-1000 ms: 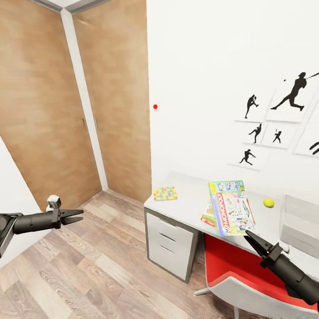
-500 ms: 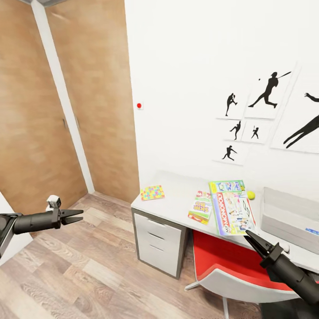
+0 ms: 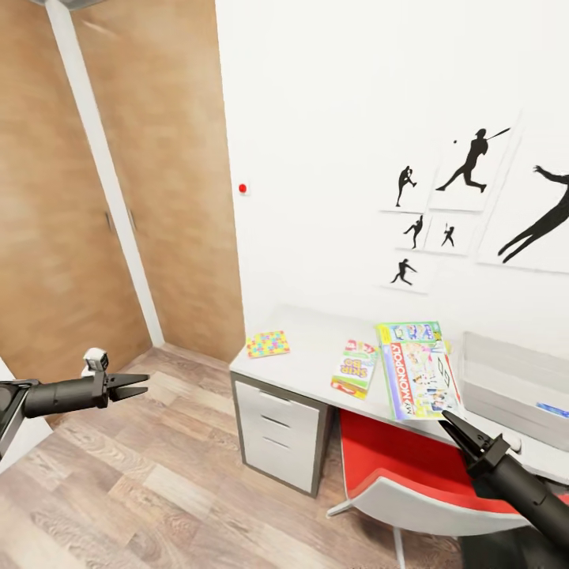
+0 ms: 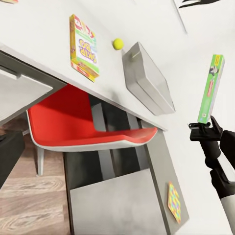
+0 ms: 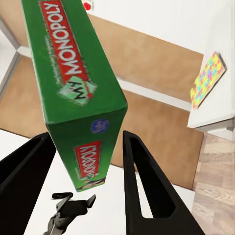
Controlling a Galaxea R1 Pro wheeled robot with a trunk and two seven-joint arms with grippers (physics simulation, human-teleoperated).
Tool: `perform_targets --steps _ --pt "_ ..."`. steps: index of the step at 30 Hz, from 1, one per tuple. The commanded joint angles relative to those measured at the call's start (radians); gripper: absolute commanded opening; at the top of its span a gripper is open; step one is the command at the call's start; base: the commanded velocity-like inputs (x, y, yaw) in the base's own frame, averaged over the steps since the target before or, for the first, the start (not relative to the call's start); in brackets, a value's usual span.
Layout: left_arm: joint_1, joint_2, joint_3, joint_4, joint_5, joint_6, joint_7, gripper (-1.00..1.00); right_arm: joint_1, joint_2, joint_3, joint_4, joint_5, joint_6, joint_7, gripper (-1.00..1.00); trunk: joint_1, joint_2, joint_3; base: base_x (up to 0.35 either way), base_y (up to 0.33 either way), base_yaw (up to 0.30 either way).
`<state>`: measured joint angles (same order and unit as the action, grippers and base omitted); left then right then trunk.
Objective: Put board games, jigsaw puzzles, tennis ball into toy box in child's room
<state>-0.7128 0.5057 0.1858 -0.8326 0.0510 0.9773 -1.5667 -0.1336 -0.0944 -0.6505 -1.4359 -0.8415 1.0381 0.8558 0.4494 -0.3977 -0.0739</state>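
surface (image 3: 312,359) w/ pale top runs along the white wall ahead of me, white drawers (image 3: 280,431) under its near end, wood-plank floor (image 3: 142,490) below, brown door (image 3: 95,182) off to my left. black sports silhouettes (image 3: 466,162) hang on the wall above it. red chair (image 3: 395,466) is tucked under the surface edge.

toy box (image 3: 514,379), light grey, sits on the surface at my right side; in the left wrist view (image 4: 147,78) it's just beside the tennis ball (image 4: 117,43). a bit of something blue shows in the box, can't tell what.

monopoly box (image 3: 417,367) w/ green edge is up in the air in front of the surface, clamped at its lower edge by my right gripper (image 3: 457,420); right wrist view has the box's green side (image 5: 73,93) sitting between the two fingers (image 5: 144,171). left wrist view shows it held upright, well off the surface.

skip-bo box (image 3: 354,367) lies flat on the surface, just left of the held box. jigsaw puzzle (image 3: 268,344) lies flat near the surface's left corner, apart from skip-bo. 2nd jigsaw (image 4: 174,201) lies on the lower dark-grey section.

my left gripper (image 3: 130,386) hovers over the floor, well away from the surface, jaws wide open, holding nothing.
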Motion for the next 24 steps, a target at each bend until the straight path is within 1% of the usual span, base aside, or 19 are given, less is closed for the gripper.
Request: perform_targets --steps 1,24 --pt "0.0 0.0 0.0 0.0 0.0 0.011 -0.004 1.0 -0.001 0.0 -0.001 0.0 0.004 0.004 0.006 -1.0 0.001 -0.002 -0.002 0.0 0.0 -0.244" --pt "0.0 0.001 0.0 0.0 -0.001 0.009 -0.004 1.0 -0.001 -0.001 -0.002 0.0 0.004 0.004 0.006 -1.0 0.001 -0.002 -0.002 0.0 0.0 -0.276"
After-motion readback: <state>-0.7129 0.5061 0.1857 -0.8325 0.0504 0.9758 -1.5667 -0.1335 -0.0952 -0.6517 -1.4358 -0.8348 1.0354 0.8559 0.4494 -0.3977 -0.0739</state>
